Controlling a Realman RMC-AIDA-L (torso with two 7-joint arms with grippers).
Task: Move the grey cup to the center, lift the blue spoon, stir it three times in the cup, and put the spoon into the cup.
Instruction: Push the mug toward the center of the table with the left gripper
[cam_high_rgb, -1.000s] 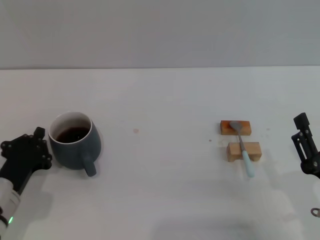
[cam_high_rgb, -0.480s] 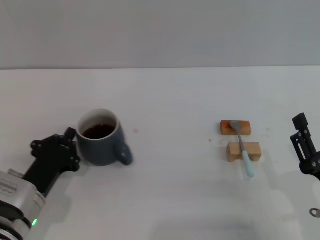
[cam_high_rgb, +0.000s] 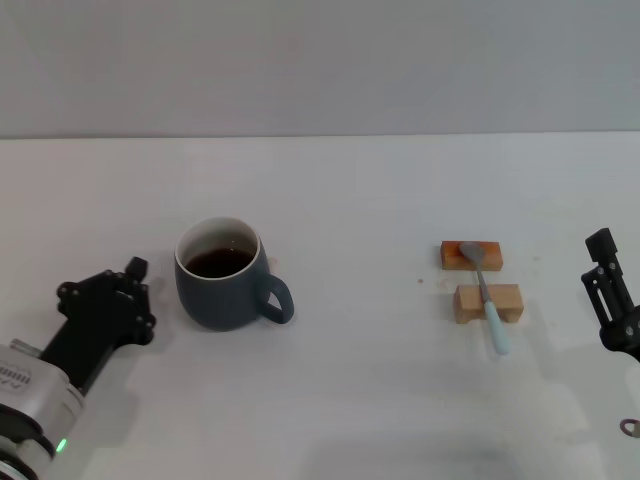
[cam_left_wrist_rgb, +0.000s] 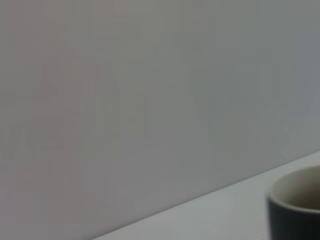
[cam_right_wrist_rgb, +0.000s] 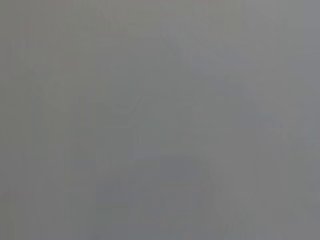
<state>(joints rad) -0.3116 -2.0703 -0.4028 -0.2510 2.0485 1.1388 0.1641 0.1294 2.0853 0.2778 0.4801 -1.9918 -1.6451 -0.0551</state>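
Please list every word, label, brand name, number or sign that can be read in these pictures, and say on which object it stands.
There is no readable text.
The grey cup: plain, no print.
The blue spoon and the two wooden blocks: no marks.
The left arm: faint dark marks on its white casing, too small to read; a green light, not a sign.
The right pincer: no label visible.

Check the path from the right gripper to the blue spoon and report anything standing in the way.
Nothing visible does. The right gripper waits at the table's right edge, with only bare table between it and the blue spoon, which lies across two wooden blocks. The grey cup stands far off to the left.
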